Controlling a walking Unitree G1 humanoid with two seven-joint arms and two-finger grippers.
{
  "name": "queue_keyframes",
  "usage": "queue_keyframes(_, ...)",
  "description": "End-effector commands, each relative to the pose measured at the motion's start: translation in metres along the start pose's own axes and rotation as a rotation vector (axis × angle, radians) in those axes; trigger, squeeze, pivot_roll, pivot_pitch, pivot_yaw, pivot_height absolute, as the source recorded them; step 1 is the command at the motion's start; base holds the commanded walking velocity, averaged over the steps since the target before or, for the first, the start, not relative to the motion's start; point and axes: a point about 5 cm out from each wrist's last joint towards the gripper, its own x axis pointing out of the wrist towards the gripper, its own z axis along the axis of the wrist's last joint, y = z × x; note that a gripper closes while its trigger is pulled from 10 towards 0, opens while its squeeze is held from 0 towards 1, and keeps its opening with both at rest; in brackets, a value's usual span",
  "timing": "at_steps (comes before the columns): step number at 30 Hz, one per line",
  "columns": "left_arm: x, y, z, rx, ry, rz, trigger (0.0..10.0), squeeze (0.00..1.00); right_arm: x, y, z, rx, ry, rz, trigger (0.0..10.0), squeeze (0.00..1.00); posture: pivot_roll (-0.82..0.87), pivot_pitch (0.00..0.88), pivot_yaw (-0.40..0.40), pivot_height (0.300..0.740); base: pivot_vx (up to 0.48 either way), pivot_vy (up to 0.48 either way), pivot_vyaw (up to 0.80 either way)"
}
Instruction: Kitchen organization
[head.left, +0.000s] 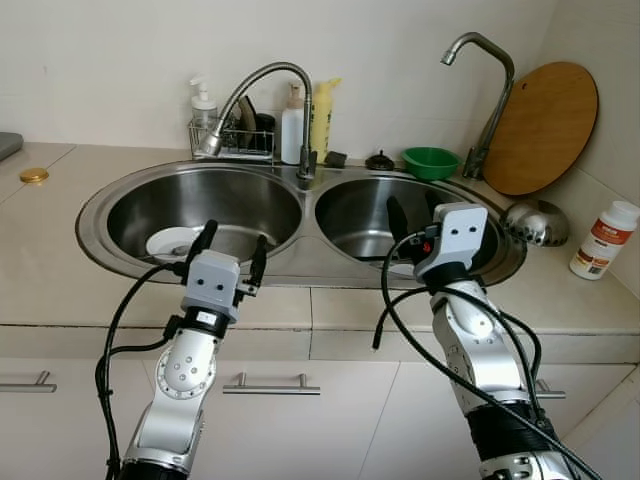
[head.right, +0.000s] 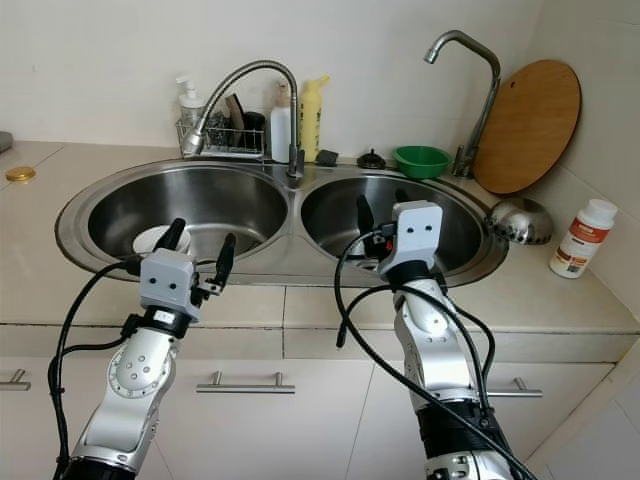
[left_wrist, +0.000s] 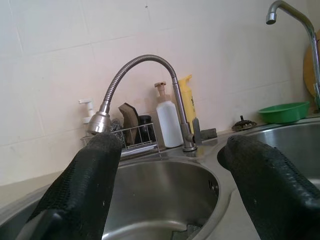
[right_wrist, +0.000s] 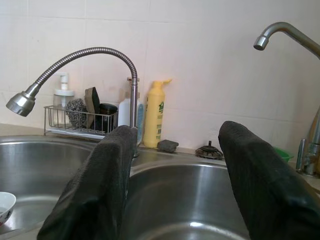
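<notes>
Both arms were raised in front of the double sink (head.left: 300, 262), at its front rim. The left pincer (head.left: 233, 243) was held over the near edge of the left basin, fingers apart, nothing between them. The right pincer (head.left: 420, 222) was held over the near edge of the right basin, fingers likewise apart and empty.

A white bowl (head.left: 172, 241) lay at the bottom of the left basin, just beyond the left pincer. A flexible-neck faucet (head.left: 262, 98) rose from the divider between the basins. Behind it, on the counter (head.left: 60, 270), stood a wire rack (head.left: 232, 140) with scrubbers, a white bottle (head.left: 292, 127) and a yellow bottle (head.left: 322, 118). A green bowl (head.left: 431, 161) sat behind the right basin. A round wooden board (head.left: 542, 127) leaned against the wall to the right, a steel ladle-like bowl (head.left: 535, 221) near it and a pill bottle (head.left: 604, 238) beyond.
</notes>
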Motion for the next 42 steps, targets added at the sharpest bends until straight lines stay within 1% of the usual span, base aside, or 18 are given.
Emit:
queue_keyframes(1,0.001,-0.001,0.003,0.000,-0.006,-0.009,10.0,0.00,0.000,-0.004,0.005,0.006,-0.013,-0.010,10.0,0.00,-0.01,0.000,-0.069,0.740,0.000,0.000,0.00)
queue_keyframes(16,0.001,-0.001,0.003,0.000,-0.006,-0.009,10.0,0.00,0.000,-0.004,0.005,0.006,-0.013,-0.010,10.0,0.00,-0.01,0.000,-0.069,0.740,0.000,0.000,0.00)
queue_keyframes(17,0.001,0.000,0.003,0.000,-0.006,-0.009,10.0,0.00,-0.001,-0.004,0.006,0.007,-0.009,-0.011,10.0,0.00,-0.01,0.000,-0.069,0.740,0.000,0.000,0.00)
queue_keyframes(18,0.002,-0.002,0.006,-0.010,-0.030,-0.018,10.0,0.00,-0.016,0.002,0.002,-0.006,-0.003,-0.028,10.0,0.00,0.00,0.000,-0.071,0.740,0.000,0.000,0.00)
queue_keyframes(19,0.002,-0.003,0.008,-0.014,-0.041,-0.022,10.0,0.00,-0.021,0.005,0.000,-0.011,-0.003,-0.036,10.0,0.00,0.00,0.000,-0.071,0.740,0.000,0.000,0.00)
queue_keyframes(29,0.003,-0.003,0.008,-0.014,-0.045,-0.028,10.0,0.00,-0.024,0.006,0.001,-0.012,0.000,-0.046,10.0,0.00,0.00,0.000,-0.068,0.740,0.000,0.000,0.00)
queue_keyframes(31,0.003,-0.003,0.007,-0.029,-0.037,-0.029,10.0,0.00,-0.023,0.005,0.002,-0.012,-0.004,-0.049,10.0,0.00,0.00,0.000,-0.066,0.740,0.000,0.000,0.00)
queue_keyframes(42,0.004,-0.006,0.008,-0.044,-0.035,-0.049,10.0,0.00,-0.024,0.004,0.003,-0.015,-0.008,-0.061,10.0,0.00,-0.01,0.000,-0.065,0.740,0.000,0.444,0.00)
